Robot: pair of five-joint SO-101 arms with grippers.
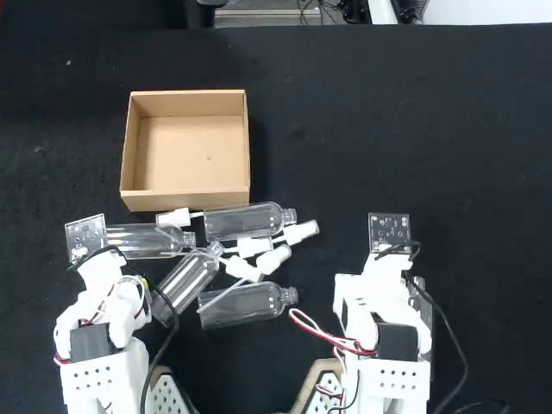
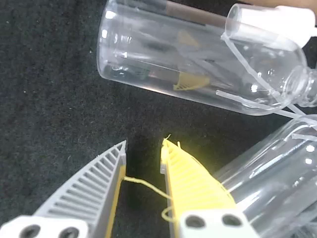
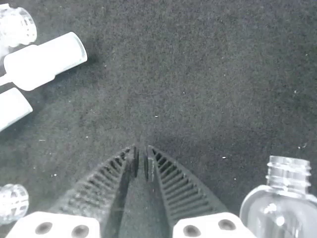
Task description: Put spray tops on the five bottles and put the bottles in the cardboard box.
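Black tabletop (image 1: 414, 129); bottles (image 1: 244, 221) beside cardboard box (image 1: 185, 200)

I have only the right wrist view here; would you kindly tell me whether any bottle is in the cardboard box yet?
Observer: No. The bottles lie on the table, just outside the cardboard box.
Operator: Thank you. How many do you count?
Observer: Five that I can tell apart, all on their sides, four in one cluster and one beside the right gripper.
Operator: And the left gripper?
Observer: The left gripper is open and holds nothing; it is low over the table beside one clear bottle.
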